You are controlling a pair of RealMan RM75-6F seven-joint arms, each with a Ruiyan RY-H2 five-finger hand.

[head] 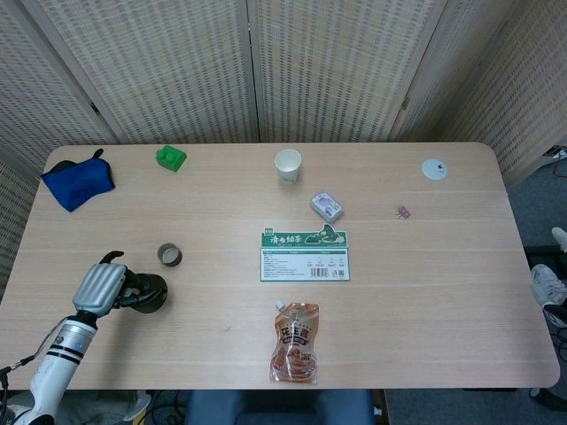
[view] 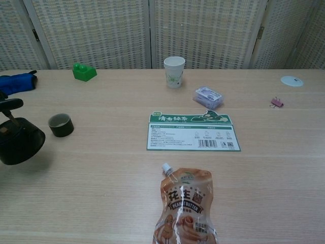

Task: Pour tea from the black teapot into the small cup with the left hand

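The left hand [head: 97, 287] grips the black teapot [head: 147, 293] at the near left part of the table [head: 425, 266], its fingers closed on the pot's left side; in the chest view only a dark fingertip shows at the frame's left edge, touching the top of the pot [view: 19, 141]. In the chest view the pot's underside appears to hang a little above the wood, with a shadow beneath it, though the head view does not settle this. The small cup [head: 169, 255] stands upright just beyond the hand and a little to its right, near the teapot but apart from it, its dark rim open to the camera. Further out from the hand, at the far left corner, lies a blue cloth [head: 78, 181], and a green block [head: 171, 158] sits beyond the cup near the far edge. Well to the hand's right lie a green and white card [head: 304, 254] and, nearer the front edge, a peanut butter pouch [head: 295, 342]. A paper cup [head: 288, 165] stands far off to the right and beyond. The right hand shows in neither view.
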